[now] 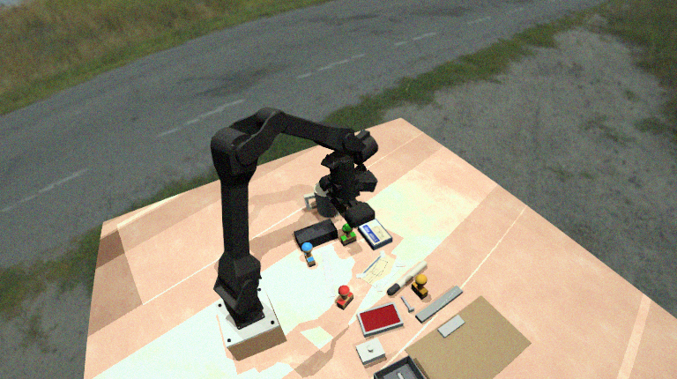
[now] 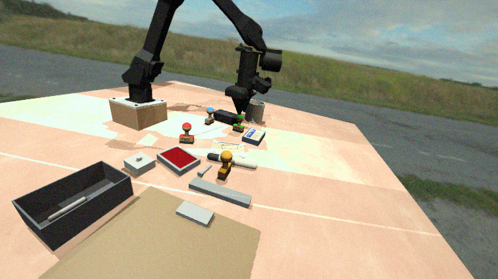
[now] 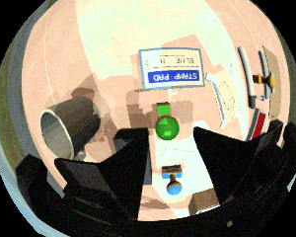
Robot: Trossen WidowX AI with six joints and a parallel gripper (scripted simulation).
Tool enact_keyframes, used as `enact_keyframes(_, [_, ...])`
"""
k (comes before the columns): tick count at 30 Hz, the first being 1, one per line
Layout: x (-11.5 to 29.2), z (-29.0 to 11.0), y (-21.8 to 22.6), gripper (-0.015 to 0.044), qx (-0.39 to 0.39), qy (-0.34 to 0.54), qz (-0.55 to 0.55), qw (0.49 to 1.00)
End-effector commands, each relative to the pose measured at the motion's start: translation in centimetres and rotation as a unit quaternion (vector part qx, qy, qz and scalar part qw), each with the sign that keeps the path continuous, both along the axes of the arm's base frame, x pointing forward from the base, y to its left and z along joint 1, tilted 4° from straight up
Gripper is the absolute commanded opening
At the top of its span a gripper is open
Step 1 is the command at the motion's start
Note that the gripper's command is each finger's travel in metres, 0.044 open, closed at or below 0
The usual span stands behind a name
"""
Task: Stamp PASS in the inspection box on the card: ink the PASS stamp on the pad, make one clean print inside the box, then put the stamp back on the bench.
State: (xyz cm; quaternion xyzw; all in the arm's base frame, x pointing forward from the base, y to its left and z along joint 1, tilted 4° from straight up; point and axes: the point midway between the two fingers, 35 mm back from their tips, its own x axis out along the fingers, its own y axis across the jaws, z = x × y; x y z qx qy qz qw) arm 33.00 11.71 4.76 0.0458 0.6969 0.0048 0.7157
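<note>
From my exterior view, left to right: a dark open-topped tray (image 2: 73,202), a flat red ink pad (image 2: 178,157) in a grey frame, the pale card (image 2: 227,146), a smooth grey cylindrical cup (image 2: 255,111). The green-knobbed stamp (image 2: 238,123) stands upright on the bench (image 2: 330,194), directly beneath my gripper (image 2: 241,109), not touched. In the wrist view its round knob sits between the half-spread, empty jaws. My arm arches high, gripper pointing straight down.
</note>
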Motion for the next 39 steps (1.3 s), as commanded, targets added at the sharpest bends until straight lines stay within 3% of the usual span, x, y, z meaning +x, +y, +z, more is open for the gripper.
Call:
enact_keyframes(1, [-0.2,-0.9,0.1,0.0222,0.001,0.005,-0.001,1.000])
enact_keyframes(34, [-0.3,-5.5,0.5,0.0222,0.001,0.005,-0.001,1.000])
enact_keyframes(39, [-0.1,-5.2,0.4,0.0111,0.000,0.002,0.000,1.000])
